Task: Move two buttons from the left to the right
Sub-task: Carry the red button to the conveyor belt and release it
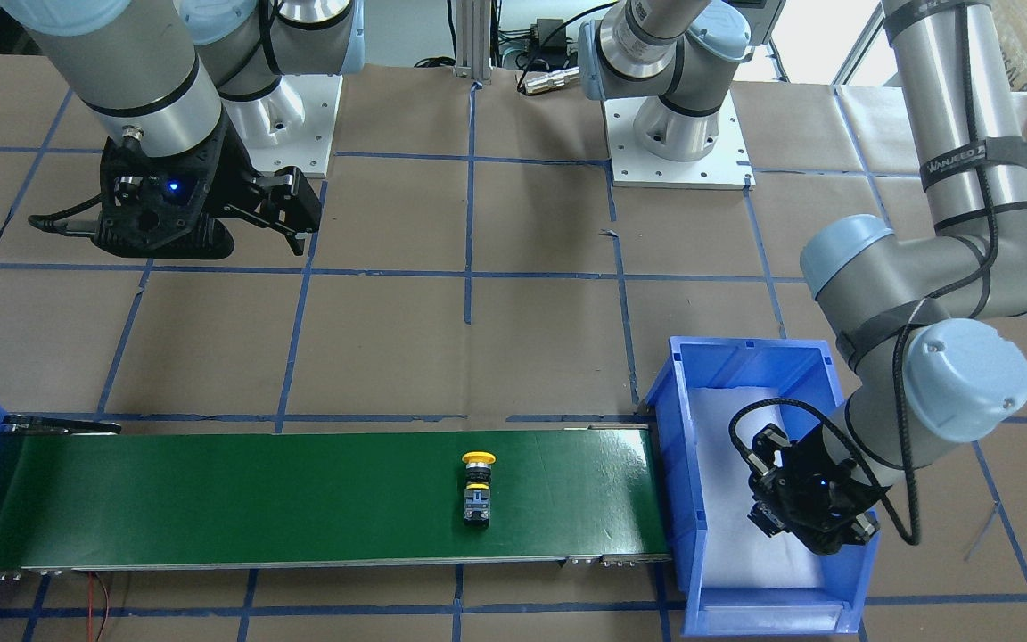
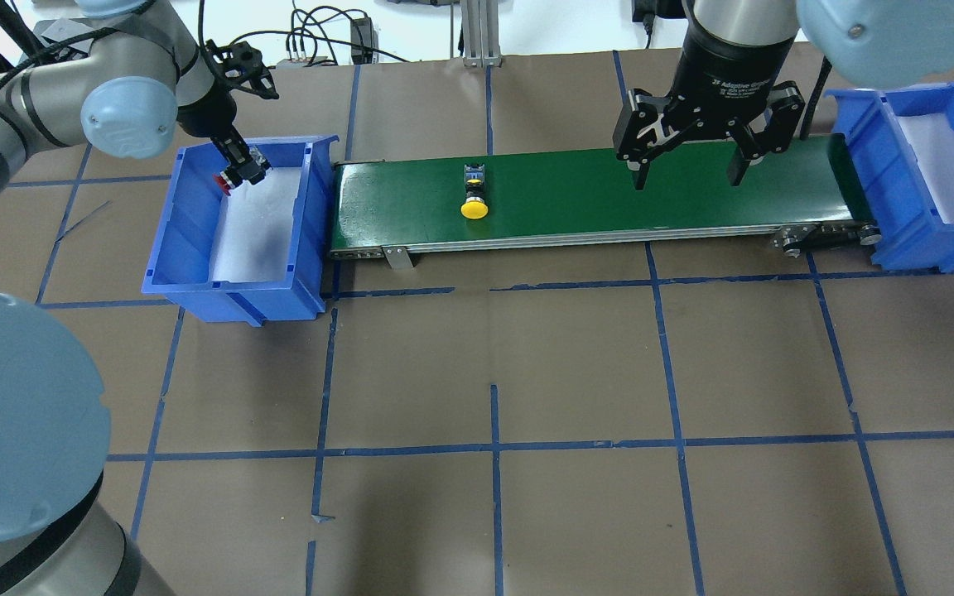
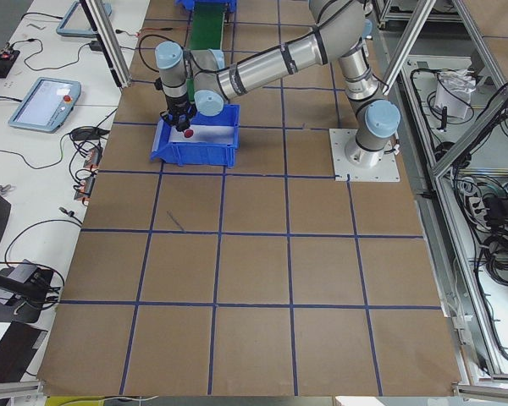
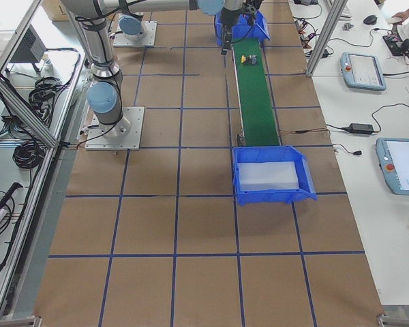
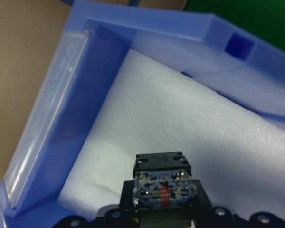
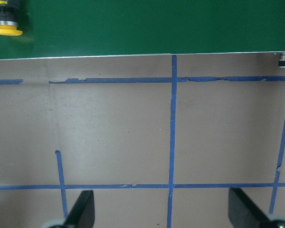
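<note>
The yellow button point(image 2: 474, 199) lies on its side on the green conveyor belt point(image 2: 593, 186), left of the middle; it also shows in the front view point(image 1: 478, 489) and at the top left of the right wrist view point(image 6: 7, 23). My left gripper point(image 2: 237, 170) is shut on the red button point(image 2: 221, 182) and holds it over the white foam in the left blue bin point(image 2: 187, 215). The left wrist view shows its contact block point(image 5: 163, 185) between the fingers. My right gripper point(image 2: 686, 170) is open and empty above the table beside the belt's right part.
A second blue bin point(image 2: 858, 149) with white foam stands at the belt's right end. Brown paper with a blue tape grid covers the table point(image 2: 576, 364). The arm bases stand at the robot's side of the table point(image 1: 683, 143).
</note>
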